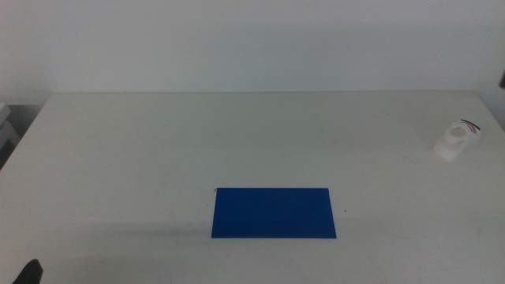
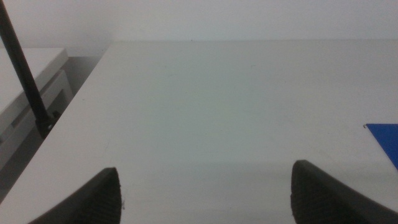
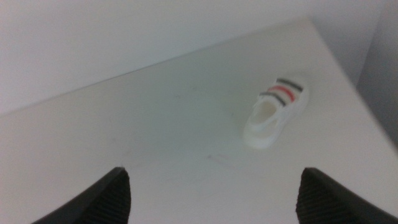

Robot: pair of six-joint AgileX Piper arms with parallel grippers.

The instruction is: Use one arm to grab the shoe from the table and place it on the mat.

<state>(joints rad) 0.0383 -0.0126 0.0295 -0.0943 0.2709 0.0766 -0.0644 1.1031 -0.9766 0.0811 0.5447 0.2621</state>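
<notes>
The white shoe [image 1: 458, 140] with black and red straps lies on the white table [image 1: 237, 142] near its far right edge. It also shows in the right wrist view [image 3: 277, 112], ahead of my open, empty right gripper [image 3: 211, 199], well apart from it. The dark blue mat [image 1: 273, 212] lies flat at the table's front centre; one corner of it shows in the left wrist view [image 2: 385, 140]. My left gripper [image 2: 205, 199] is open and empty over the table's front left; only a dark tip of it [image 1: 28, 273] shows in the middle view. Only a dark tip of the right gripper shows at the middle view's right edge.
A thin black rod [image 2: 25, 74] and a white unit [image 2: 25, 93] stand just off the table's left edge. The table's right edge [image 3: 354, 93] runs close beside the shoe.
</notes>
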